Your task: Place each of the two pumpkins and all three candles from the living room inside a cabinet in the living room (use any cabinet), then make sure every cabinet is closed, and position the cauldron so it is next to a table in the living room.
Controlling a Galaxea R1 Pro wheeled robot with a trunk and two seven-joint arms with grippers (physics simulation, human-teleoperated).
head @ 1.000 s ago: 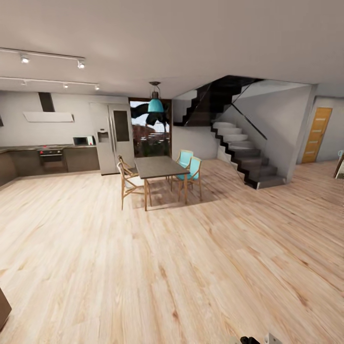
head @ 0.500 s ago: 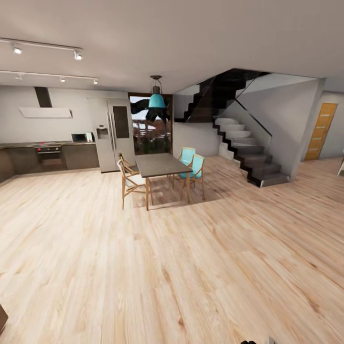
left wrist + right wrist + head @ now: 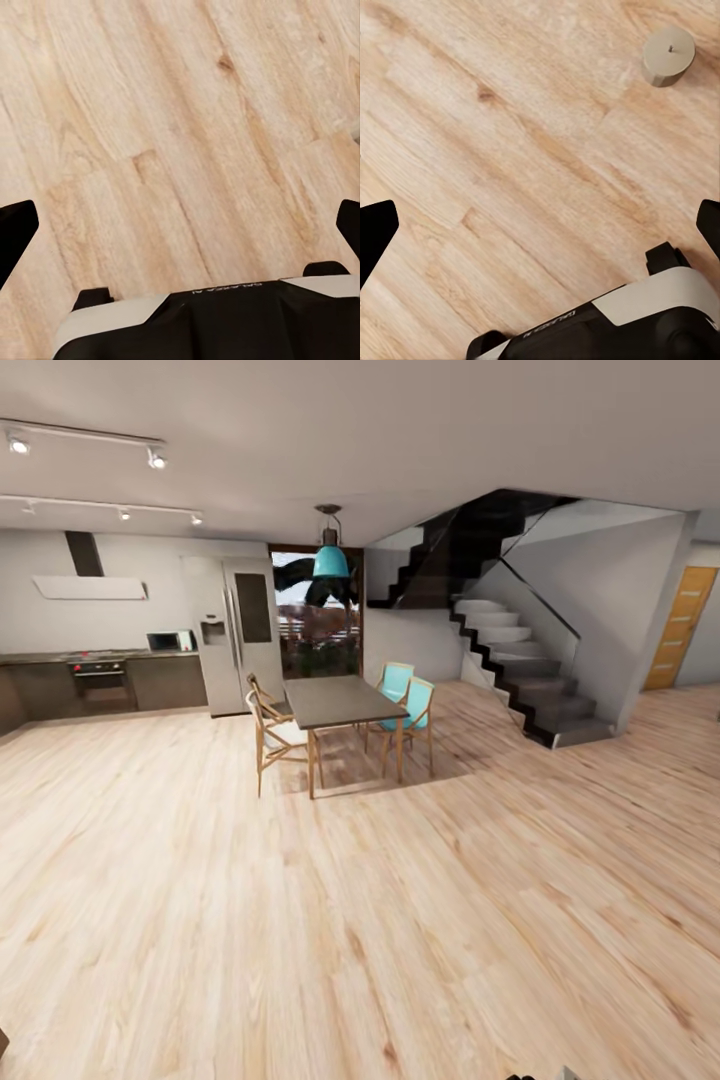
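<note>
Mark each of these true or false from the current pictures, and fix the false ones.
1. A candle stands upright on the wooden floor in the right wrist view. True.
2. The right gripper is shut on the candle. False: its fingers are spread wide with only floor between them.
3. The dining table has turquoise chairs on the staircase side. True.
4. The pendant lamp over the dining table is red. False: it is turquoise.
5. The left gripper holds a pumpkin. False: it is open over bare floor.
</note>
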